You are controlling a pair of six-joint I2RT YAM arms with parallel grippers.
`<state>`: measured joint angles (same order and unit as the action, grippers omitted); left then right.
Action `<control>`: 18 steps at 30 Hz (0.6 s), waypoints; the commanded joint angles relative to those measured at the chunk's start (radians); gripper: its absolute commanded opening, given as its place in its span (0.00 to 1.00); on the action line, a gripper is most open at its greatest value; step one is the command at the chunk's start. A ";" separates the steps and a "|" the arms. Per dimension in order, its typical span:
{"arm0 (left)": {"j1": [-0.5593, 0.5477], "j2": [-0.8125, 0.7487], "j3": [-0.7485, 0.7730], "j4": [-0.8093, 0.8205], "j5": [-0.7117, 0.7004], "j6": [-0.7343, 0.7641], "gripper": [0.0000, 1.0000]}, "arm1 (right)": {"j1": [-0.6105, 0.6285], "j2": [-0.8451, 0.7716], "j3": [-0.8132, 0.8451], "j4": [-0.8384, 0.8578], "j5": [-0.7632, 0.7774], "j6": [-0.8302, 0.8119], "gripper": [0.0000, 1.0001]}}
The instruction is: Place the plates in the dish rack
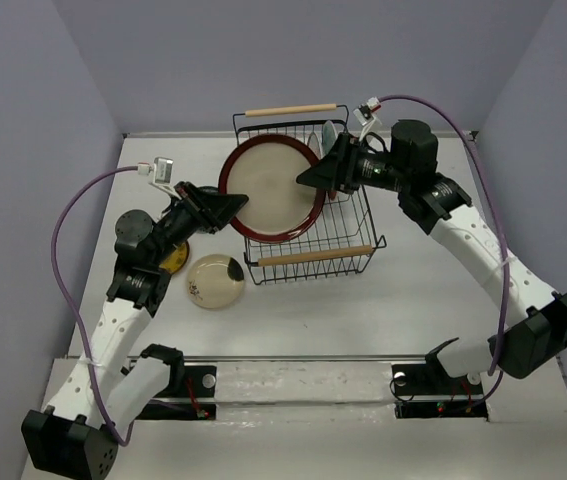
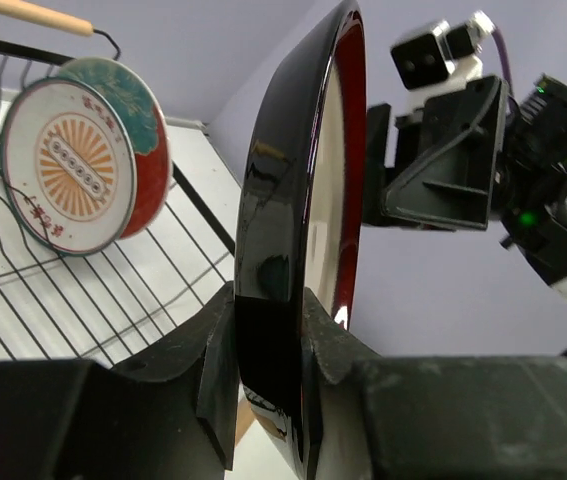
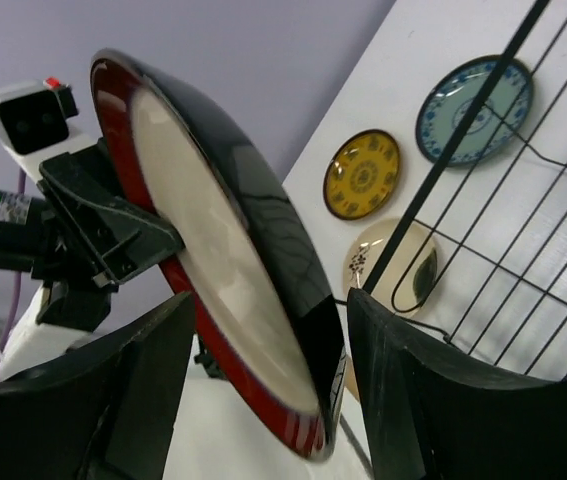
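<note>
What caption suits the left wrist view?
Left gripper grips the red-rimmed plate on edge; sunburst plate stands in dish rack.

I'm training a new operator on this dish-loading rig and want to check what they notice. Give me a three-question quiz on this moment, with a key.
1. True or false: the big plate rests on the table.
2. Which gripper is clamped on its rim? A) left gripper B) right gripper C) neither
3. How many plates lie on the table, as the right wrist view shows?

Key
1. False: it is held up over the rack.
2. A: the right gripper's jaws stand open around the rim.
3. Three: blue, yellow, cream.
</note>
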<state>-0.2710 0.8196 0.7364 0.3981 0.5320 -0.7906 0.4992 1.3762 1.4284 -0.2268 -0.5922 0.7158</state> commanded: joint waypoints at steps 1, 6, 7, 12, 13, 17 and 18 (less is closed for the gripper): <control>0.006 -0.088 0.008 0.194 0.189 -0.079 0.05 | 0.021 0.009 0.027 0.116 -0.196 -0.048 0.69; 0.019 -0.105 0.015 0.205 0.252 -0.099 0.05 | 0.030 0.007 0.010 0.135 -0.247 -0.045 0.69; 0.019 -0.102 0.017 0.211 0.275 -0.104 0.05 | 0.030 0.007 0.009 0.135 -0.253 -0.050 0.67; 0.041 -0.117 0.003 0.217 0.273 -0.101 0.06 | 0.039 -0.002 0.003 0.135 -0.262 -0.053 0.12; 0.052 -0.117 -0.005 0.216 0.272 -0.099 0.13 | 0.039 -0.003 0.004 0.135 -0.264 -0.053 0.07; 0.069 -0.128 0.007 0.142 0.237 0.020 0.63 | 0.039 -0.020 0.013 0.116 -0.200 -0.055 0.07; 0.069 -0.137 0.021 0.022 0.212 0.081 0.73 | 0.039 -0.023 0.030 0.092 -0.129 -0.055 0.07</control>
<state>-0.2176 0.7380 0.7063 0.4240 0.7773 -0.8669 0.5320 1.3926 1.4239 -0.1123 -0.8402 0.6331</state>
